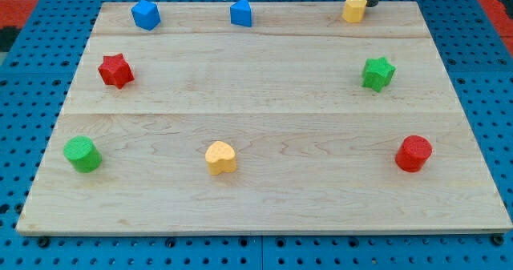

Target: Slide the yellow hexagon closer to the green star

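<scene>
The yellow hexagon (354, 8) sits at the far edge of the table (264, 198), near its right corner. My tip (371, 5) touches its right side and holds nothing. The green star (377, 73) stands below, near the right edge.

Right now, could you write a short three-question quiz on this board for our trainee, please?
1. True or false: my tip is at the view's top, just right of the yellow hexagon.
2. Which block lies directly below the yellow hexagon in the view? A. red star B. green star C. yellow heart
3. Fill in: the two blocks along the top edge, left of the yellow hexagon, are both ____ in colour.

Key: 1 true. 2 B. 3 blue: one blue block near the top left corner, another blue block near the middle.
</scene>
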Tool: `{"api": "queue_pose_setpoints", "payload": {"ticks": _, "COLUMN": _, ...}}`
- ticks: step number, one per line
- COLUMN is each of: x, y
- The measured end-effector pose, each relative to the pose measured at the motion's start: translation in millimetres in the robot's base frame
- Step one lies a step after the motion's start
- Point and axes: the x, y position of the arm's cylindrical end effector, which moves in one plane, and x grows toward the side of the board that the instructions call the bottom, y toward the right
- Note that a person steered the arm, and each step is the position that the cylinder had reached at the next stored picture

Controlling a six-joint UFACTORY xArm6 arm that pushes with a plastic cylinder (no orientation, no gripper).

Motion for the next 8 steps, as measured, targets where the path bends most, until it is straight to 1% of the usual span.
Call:
{"api": "queue_pose_setpoints", "payload": {"ticks": 1, "x": 0, "y": -4}}
{"api": "queue_pose_setpoints", "payload": {"ticks": 2, "x": 11, "y": -34}}
{"api": "queue_pose_setpoints", "payload": {"ticks": 3, "x": 50, "y": -26}}
{"api": "queue_pose_setpoints", "payload": {"ticks": 4, "x": 27, "y": -19}}
{"api": "queue_pose_setpoints", "payload": {"ticks": 5, "x": 24, "y": -19}}
{"api": "queue_pose_setpoints", "payload": {"ticks": 6, "x": 12, "y": -25}}
{"api": "queue_pose_setpoints", "payload": {"ticks": 7, "x": 12, "y": -82}}
{"api": "queue_pose_setpoints", "payload": {"ticks": 8, "x": 26, "y": -92}}
